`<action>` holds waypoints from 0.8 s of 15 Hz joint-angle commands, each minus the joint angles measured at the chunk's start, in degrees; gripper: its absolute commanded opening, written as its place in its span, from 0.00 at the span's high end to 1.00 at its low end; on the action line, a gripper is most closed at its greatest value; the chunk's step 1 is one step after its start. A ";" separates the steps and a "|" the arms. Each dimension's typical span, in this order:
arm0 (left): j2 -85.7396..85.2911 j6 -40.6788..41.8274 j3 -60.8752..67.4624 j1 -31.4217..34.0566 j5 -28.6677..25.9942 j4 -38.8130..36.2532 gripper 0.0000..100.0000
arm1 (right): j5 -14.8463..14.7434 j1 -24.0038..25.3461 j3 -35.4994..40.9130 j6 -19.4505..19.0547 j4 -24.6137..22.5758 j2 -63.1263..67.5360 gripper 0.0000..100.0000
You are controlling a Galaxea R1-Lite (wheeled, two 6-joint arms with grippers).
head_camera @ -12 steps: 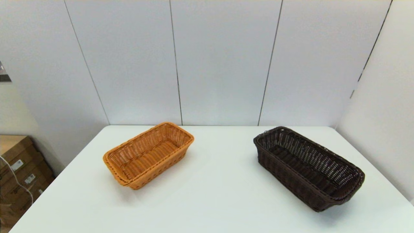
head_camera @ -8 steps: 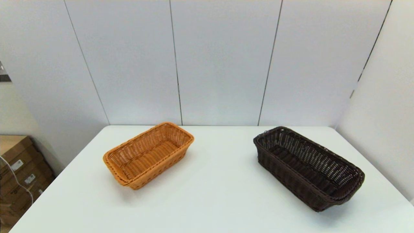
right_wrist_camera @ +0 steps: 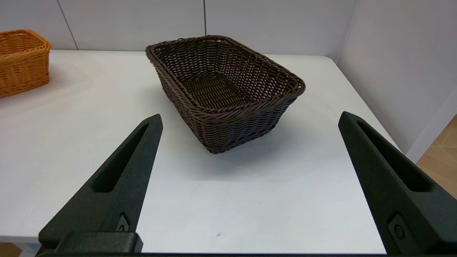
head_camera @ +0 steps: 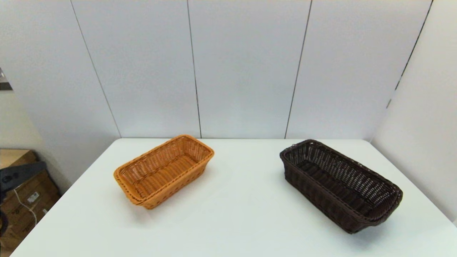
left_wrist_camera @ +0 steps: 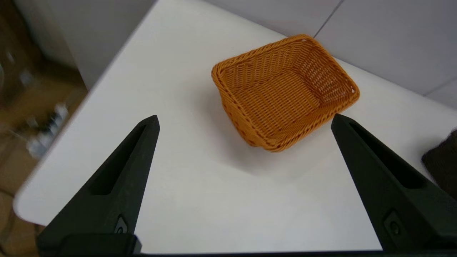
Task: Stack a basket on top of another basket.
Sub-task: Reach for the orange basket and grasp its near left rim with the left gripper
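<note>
The dark brown basket (head_camera: 314, 194) stands empty on the right half of the white table (head_camera: 235, 221). The orange-tan basket (head_camera: 178, 186) stands empty on the left half, well apart from it. My right gripper (right_wrist_camera: 250, 115) hovers open over the table's near edge, facing the short end of the dark basket (right_wrist_camera: 235, 128); the orange basket (right_wrist_camera: 21, 60) shows far off to its side. My left gripper (left_wrist_camera: 244, 119) is open above the near left corner, short of the orange basket (left_wrist_camera: 285, 100). A dark part of my left arm (head_camera: 18, 175) shows at the head view's left edge.
Cardboard boxes (head_camera: 28, 200) sit on the floor left of the table. Grey wall panels close the back, and a side wall (head_camera: 421, 142) runs along the table's right edge. Open white surface lies between the two baskets.
A dark part of my left arm has come into the head view at the far left edge. Both baskets stay where they were.
</note>
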 commanded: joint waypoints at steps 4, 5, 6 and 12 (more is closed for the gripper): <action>45.81 -26.46 -28.76 -1.10 0.79 15.71 0.00 | 0.01 0.00 0.09 -0.04 -0.01 0.01 0.00; 48.88 -28.04 -30.86 -2.24 0.79 16.77 0.00 | 0.01 0.00 0.09 -0.04 -0.01 0.01 0.00; 51.61 -28.92 -32.62 -3.12 0.79 17.12 0.00 | 0.01 0.00 0.09 -0.04 -0.01 0.01 0.00; 65.32 -34.63 -43.17 -5.58 -3.17 24.59 0.00 | 0.01 0.00 0.09 -0.04 -0.01 0.01 0.00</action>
